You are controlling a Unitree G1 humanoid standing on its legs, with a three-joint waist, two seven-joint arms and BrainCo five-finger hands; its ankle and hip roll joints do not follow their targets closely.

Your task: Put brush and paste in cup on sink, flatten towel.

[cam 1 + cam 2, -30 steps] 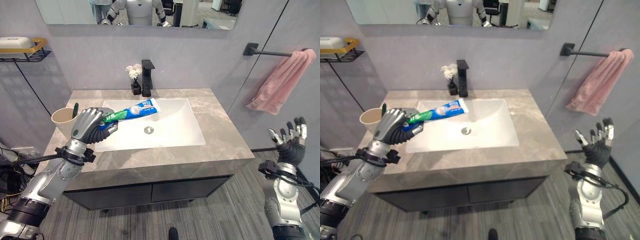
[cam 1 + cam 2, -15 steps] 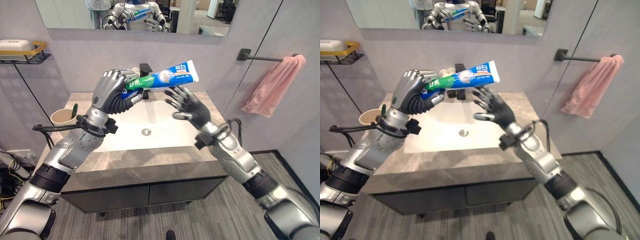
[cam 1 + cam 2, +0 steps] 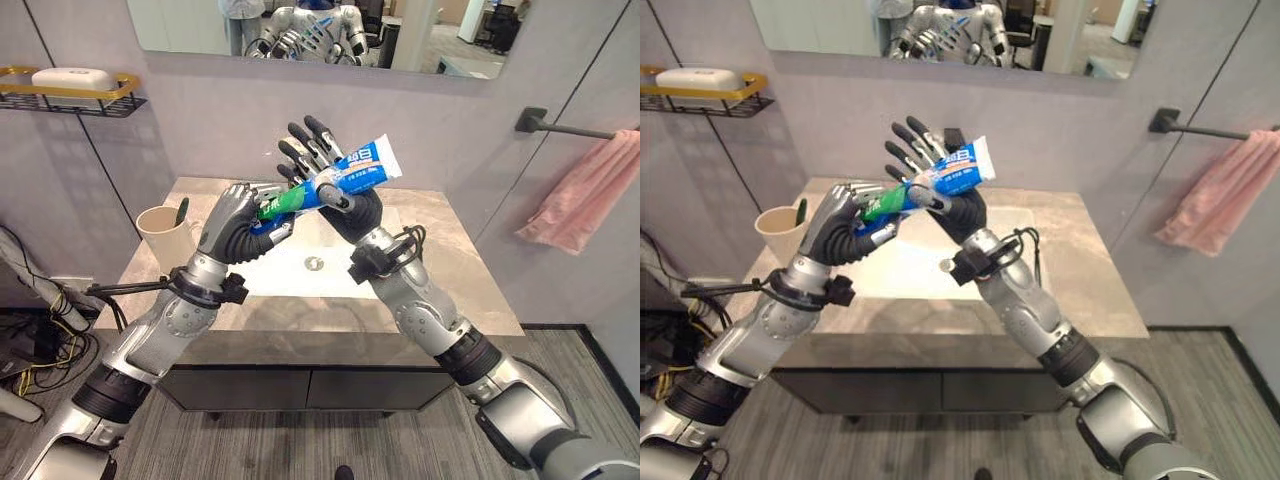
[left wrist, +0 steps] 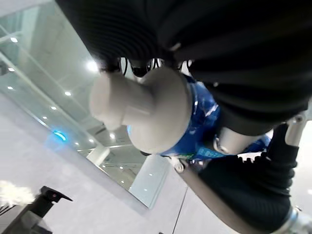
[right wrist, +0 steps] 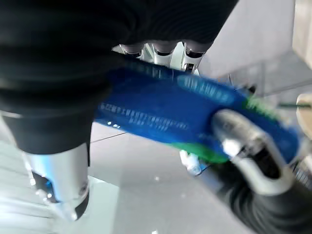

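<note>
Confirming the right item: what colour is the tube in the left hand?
The toothpaste tube is blue and white, green toward the cap; clearest in the left eye view.

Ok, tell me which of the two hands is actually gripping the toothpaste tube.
The left hand: its fingers are curled round the cap end of the toothpaste tube. The right hand has straight, spread fingers behind the tube, with its thumb across the front.

The toothpaste tube (image 3: 345,178) bears white printed characters along its blue side, the large ones reading 超白, and 好来 on its green part; no other lettering, number or sign is legible.
</note>
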